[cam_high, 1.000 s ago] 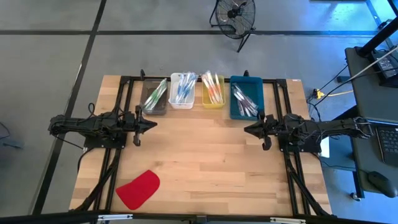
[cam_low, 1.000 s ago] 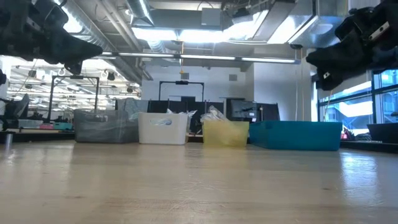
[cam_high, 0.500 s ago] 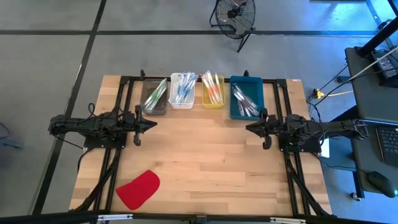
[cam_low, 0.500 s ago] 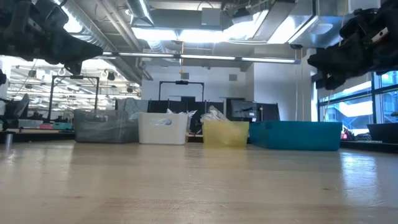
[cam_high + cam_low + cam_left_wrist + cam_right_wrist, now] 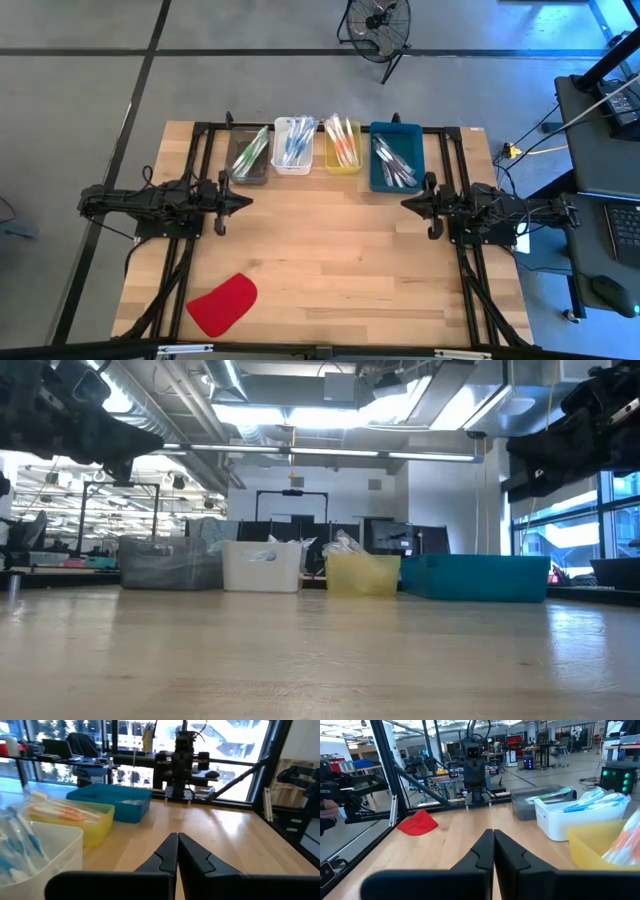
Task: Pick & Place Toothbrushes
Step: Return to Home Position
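All told, found toothbrushes only inside four bins ranged along the far edge of the counter: grey bin, white bin, yellow bin, blue bin. Saw none on the open wood; logged only a flat red piece toward the front left. Found left gripper raised just on the near side of the grey bin, right gripper likewise by the blue bin, jaws of both pressed together, holding nothing, pointing at each other. Noted brushes' long axes running roughly near-to-far, crosswise to both jaws. Judged sorting finished; no further grasp called for.
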Robot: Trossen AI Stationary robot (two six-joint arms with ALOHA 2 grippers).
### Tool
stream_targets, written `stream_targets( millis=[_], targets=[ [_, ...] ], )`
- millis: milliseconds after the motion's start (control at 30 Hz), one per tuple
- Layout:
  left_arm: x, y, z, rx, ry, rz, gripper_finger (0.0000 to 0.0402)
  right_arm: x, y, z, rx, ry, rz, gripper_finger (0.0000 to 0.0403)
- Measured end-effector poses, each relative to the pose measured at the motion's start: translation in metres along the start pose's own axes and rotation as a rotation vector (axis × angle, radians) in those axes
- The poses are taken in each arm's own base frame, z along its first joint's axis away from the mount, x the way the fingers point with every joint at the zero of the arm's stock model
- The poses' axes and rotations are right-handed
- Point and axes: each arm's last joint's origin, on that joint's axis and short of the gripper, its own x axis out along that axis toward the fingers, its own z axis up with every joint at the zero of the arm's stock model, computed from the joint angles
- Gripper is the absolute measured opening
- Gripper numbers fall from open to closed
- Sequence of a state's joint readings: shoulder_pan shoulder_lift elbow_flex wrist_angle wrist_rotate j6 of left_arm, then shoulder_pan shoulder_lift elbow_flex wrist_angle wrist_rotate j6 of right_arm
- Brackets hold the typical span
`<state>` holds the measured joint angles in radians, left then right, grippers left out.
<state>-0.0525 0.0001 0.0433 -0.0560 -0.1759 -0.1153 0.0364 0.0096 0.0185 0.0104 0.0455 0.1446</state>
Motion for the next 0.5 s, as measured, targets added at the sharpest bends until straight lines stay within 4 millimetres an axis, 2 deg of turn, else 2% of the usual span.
stream_targets(
  millis=[200,500],
  targets=[
    [0.0007,-0.0004,-0.0009,0.002,-0.015,-0.014,0.0002,-0.0002,-0.0001,0.0003,-0.003,-0.004,-0.002,0.0008],
    [0.0021,-0.0005,-0.0023,0.006,-0.060,-0.020,0.0002,-0.0003,-0.0025,0.0025,0.015,-0.041,-0.092,0.0034]
  ],
)
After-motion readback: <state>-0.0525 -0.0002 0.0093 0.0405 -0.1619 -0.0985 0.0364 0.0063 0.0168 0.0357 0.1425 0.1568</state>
